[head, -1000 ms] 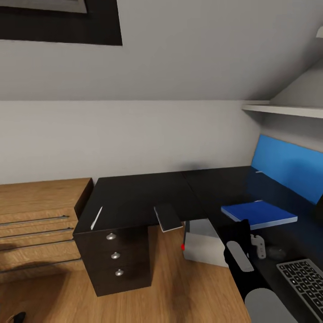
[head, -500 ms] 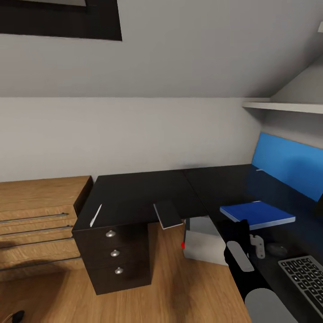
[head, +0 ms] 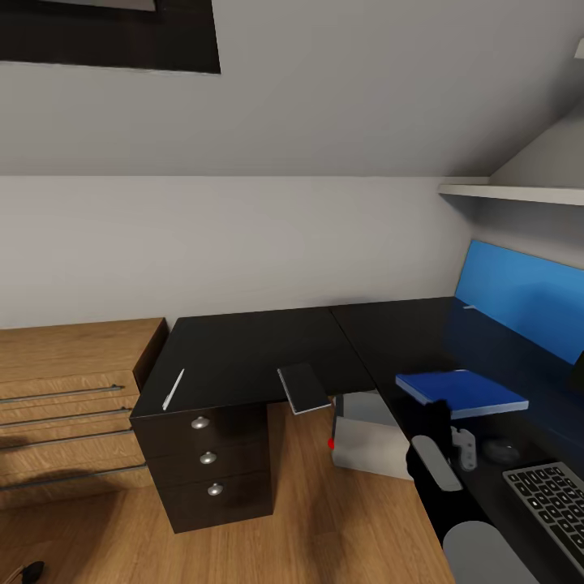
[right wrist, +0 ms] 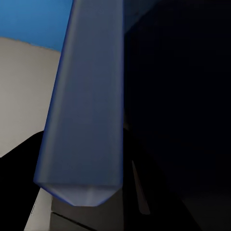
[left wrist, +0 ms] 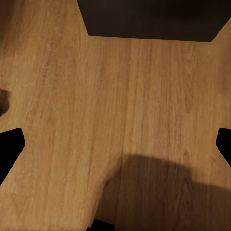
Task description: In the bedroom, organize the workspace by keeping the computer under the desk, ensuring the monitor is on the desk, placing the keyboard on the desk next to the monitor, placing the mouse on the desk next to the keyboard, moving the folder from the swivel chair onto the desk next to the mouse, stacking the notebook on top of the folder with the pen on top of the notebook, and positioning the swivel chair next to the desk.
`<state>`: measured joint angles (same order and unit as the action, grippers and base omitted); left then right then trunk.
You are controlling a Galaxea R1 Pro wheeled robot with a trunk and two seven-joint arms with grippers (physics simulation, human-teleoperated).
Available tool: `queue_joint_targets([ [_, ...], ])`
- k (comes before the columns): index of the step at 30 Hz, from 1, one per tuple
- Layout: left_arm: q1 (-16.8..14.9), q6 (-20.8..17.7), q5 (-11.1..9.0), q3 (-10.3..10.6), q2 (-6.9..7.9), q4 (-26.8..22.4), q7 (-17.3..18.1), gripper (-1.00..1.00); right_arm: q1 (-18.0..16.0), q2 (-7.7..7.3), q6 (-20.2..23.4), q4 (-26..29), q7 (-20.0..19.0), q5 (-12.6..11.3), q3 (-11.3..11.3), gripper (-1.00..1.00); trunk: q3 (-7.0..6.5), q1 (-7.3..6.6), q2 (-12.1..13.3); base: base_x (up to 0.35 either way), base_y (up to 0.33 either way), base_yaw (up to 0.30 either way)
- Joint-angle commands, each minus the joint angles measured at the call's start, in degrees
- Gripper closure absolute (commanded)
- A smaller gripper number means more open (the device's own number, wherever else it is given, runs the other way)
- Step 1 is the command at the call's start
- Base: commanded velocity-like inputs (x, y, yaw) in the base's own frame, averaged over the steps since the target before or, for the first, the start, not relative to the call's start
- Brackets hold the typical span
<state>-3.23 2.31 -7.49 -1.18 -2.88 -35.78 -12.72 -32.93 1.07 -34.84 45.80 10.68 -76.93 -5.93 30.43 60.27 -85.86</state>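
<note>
The folder (head: pixel 461 393) is bright blue and hovers just above the right wing of the desk (head: pixel 243 357), held at its near edge by the right end effector (head: pixel 438 414), which is clamped on it; in the right wrist view the folder (right wrist: pixel 86 106) appears as a pale blue slab close to the camera. In front of the folder, toward the right, the mouse (head: pixel 500 450) and the keyboard (head: pixel 556 507) lie on the desk. Left of the folder, the notebook (head: pixel 303 388) overhangs the desk's front edge, and the pen (head: pixel 173 389) lies farther left, above the drawer unit (head: pixel 208 462). The computer (head: pixel 367 438) stands on the floor (head: pixel 324 527) below the desk's inner corner. The left end effector (left wrist: pixel 115 144) hangs over bare floor planks with its fingers (left wrist: pixel 9 149) spread apart. Pale grey walls (head: pixel 243 235), a blue panel (head: pixel 519 296) and a wood chest (head: pixel 69 405) surround the desk.
</note>
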Motion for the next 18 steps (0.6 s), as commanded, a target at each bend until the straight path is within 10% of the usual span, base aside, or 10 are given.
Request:
queue_joint_targets([
  [1,-0.03,0.24,-0.6,-0.05,-0.03,0.01,-0.02,-1.0,-0.03,0.01,-0.04,0.08,0.14,-1.25,0.01,1.0,0.06,0.0,-0.03,0.0,0.0,0.0],
  [18,-0.03,0.33,-0.6,-0.05,-0.02,0.01,0.04,-1.0,-0.03,-0.1,-0.04,0.08,0.13,-2.66,0.04,1.0,0.06,0.0,-0.03,0.04,0.0,0.0],
])
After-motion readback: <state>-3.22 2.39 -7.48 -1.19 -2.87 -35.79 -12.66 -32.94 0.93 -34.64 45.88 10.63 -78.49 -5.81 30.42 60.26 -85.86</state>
